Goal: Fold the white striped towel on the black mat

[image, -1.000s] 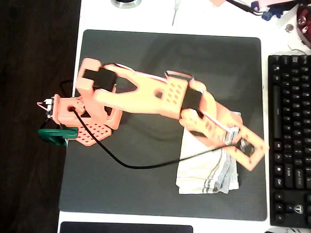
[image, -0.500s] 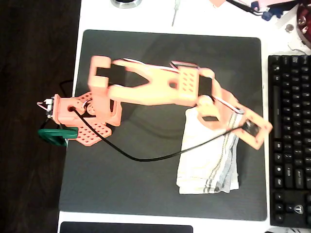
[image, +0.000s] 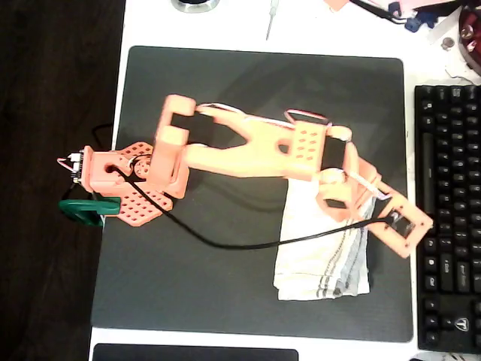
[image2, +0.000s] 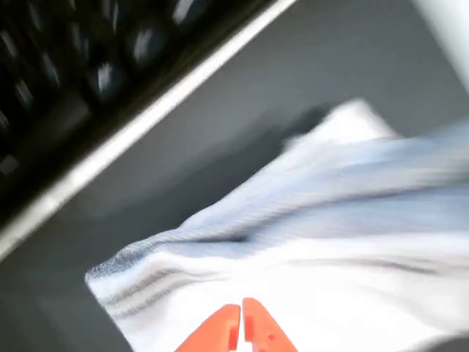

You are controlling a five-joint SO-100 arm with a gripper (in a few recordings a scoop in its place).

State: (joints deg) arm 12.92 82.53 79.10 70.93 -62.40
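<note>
One gripper (image2: 240, 326), tips together | over white striped towel (image2: 322, 242) | black mat (image: 225, 98)

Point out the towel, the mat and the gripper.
white striped towel (image: 319, 259): overhead view, bare white cloth below the arm.
black mat (image: 188, 293): overhead view, bare lower-left area.
gripper (image2: 241, 317): wrist view, where the two orange fingertips meet, over the towel.

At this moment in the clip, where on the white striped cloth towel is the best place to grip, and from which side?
Probably the white striped cloth towel's lower striped edge in the overhead view, approached from above at its lower right corner: the layers stack there near the dark rectangular mat's free surface. The orange gripper looks shut above the cloth.
</note>
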